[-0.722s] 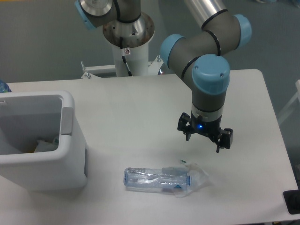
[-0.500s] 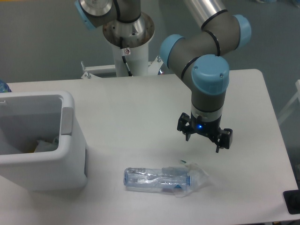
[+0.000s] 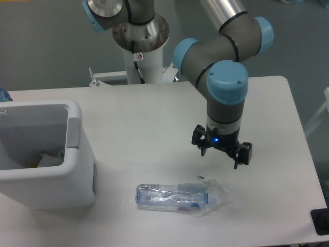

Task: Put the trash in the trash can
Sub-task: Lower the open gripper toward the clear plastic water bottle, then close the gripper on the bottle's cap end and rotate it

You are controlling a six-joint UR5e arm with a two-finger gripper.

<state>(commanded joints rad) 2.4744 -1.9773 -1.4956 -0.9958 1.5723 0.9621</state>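
Camera view from above the white bench (image 3: 154, 123): the hand (image 3: 221, 154) hangs over the surface with its fingers spread wide, gripping nothing, a small blue light glowing on its wrist. Just below and a touch left of it lies the crushed plastic bottle (image 3: 169, 196), flat on its side, clear with a blue tint. The crumpled wrapper (image 3: 218, 191) sits at the bottle's right end (touching it, or so it seems; the clear plastic blurs together there). Both pieces are on the bench, apart from the hand. Well over to the left stands the white trash can (image 3: 77, 170), open at the top, with some scraps visible inside.
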